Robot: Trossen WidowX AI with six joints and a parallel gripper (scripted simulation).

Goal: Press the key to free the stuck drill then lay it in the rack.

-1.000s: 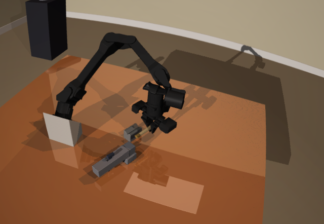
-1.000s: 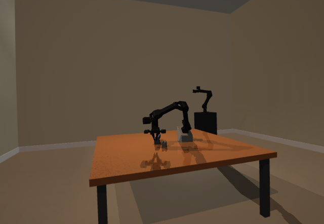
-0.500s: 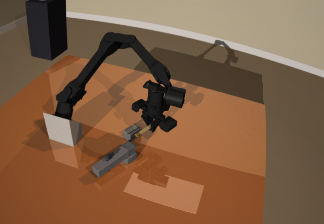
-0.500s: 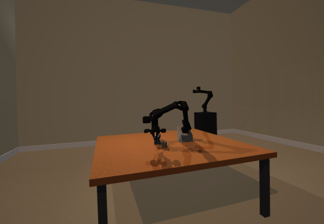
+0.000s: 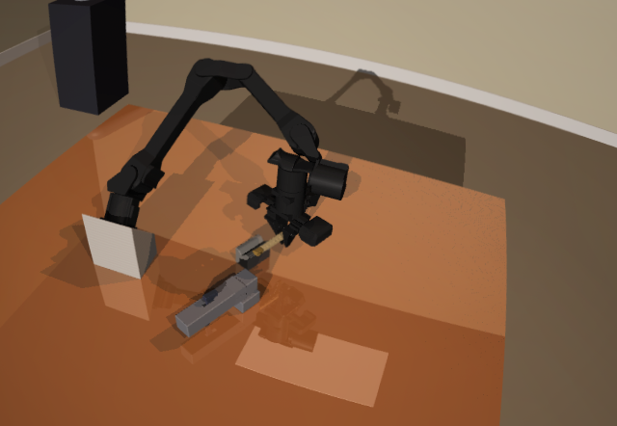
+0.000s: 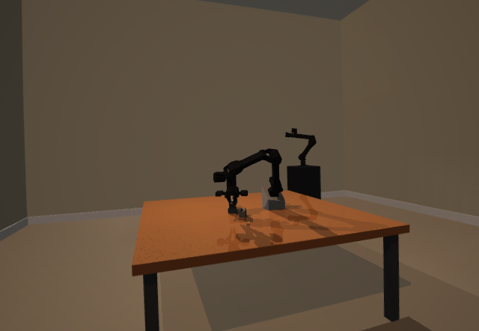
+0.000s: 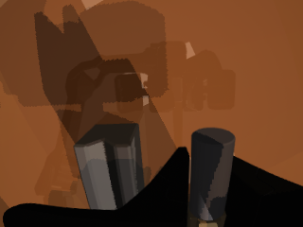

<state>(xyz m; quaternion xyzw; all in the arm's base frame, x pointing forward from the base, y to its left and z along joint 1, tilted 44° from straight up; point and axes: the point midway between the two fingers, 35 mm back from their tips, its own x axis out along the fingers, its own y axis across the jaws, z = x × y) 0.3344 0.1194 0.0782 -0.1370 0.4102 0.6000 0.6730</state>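
My gripper [image 5: 285,240] [image 6: 232,207] is shut on the drill, holding its pale yellow shaft [image 5: 271,242]. The drill's grey cylindrical end [image 7: 212,175] points away from the fingers, with a brass-coloured part behind it. The drill is out of the long grey housing [image 5: 216,306] [image 6: 242,213]. The small grey grooved rack [image 5: 248,246] [image 7: 101,175] stands close by; in the wrist view it is left of the cylinder. The exact height of the drill over it cannot be told. A dark piece [image 5: 208,297], perhaps the key, shows on the housing; its position is unclear.
The grey housing lies across the table [image 5: 423,262] [image 6: 185,227], nearer to the top view than the rack. A pale wedge-shaped block [image 5: 117,250] [image 6: 273,202] stands by the arm's base. A second arm [image 6: 308,145] stands on a dark pedestal [image 5: 90,53] [image 6: 303,180] beyond the table.
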